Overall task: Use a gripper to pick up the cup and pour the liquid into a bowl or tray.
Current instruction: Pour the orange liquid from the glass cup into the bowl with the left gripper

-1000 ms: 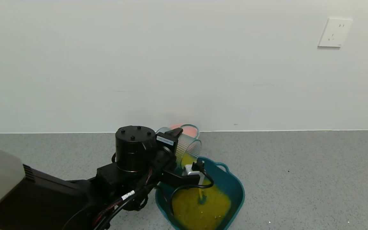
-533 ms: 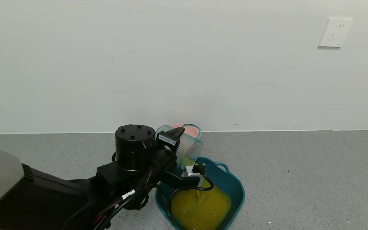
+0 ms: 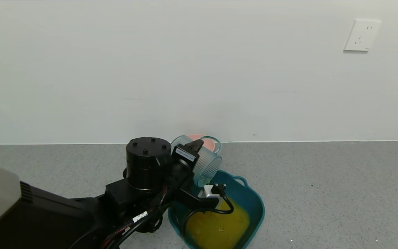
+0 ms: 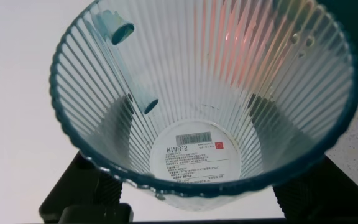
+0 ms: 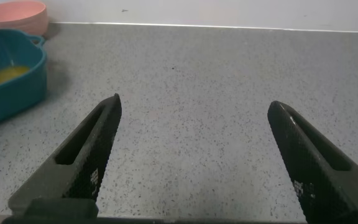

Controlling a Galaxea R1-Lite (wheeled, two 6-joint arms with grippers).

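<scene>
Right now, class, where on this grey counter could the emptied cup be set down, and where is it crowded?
Free: the speckled grey counter right of the dark teal plastic basin, out to the wall. Crowded: the left pincer grips the tilted ribbed clear cup above the basin of orange liquid, pink round bowl behind.

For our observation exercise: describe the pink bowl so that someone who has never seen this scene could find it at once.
Start at the white wall and follow its foot down to the grey counter. There, behind the tilted ribbed cup held in the left hand, sits the pink bowl. Unlike the nearer dark teal basin holding orange-yellow liquid, it is small, round and pink.
</scene>
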